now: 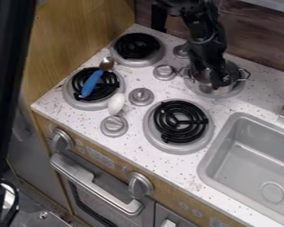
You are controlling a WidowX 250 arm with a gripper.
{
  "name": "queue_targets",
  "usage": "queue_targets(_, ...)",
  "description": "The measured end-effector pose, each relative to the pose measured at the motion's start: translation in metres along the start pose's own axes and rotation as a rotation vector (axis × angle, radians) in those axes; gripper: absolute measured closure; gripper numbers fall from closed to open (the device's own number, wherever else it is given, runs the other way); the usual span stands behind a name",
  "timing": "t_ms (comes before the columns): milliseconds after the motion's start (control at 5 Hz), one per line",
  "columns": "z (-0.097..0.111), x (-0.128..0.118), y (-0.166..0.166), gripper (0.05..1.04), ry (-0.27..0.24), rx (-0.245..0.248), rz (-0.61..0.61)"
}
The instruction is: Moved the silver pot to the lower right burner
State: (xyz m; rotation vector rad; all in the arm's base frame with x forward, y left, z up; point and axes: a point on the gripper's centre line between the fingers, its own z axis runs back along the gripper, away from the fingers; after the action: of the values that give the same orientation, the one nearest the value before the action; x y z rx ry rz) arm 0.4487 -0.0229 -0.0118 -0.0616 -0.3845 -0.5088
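the shiny, loop-handled metal pot sits at one o'clock from the spiral coil burner on the speckled worktop. the pincer hangs over the pot; wide or narrow, i cannot tell.

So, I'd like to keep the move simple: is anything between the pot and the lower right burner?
Nothing visible stands between the silver pot and the lower right burner; the stovetop knobs sit off to the side.
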Motion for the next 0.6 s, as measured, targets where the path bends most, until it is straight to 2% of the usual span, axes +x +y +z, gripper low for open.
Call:
queue_targets(400, -0.009, 0.014, -0.033, 0.083, -0.006, -0.063, -0.074)
queue_targets(600, -0.032, -0.001, -0.045, 0.083, 0.048, -0.097, -0.08)
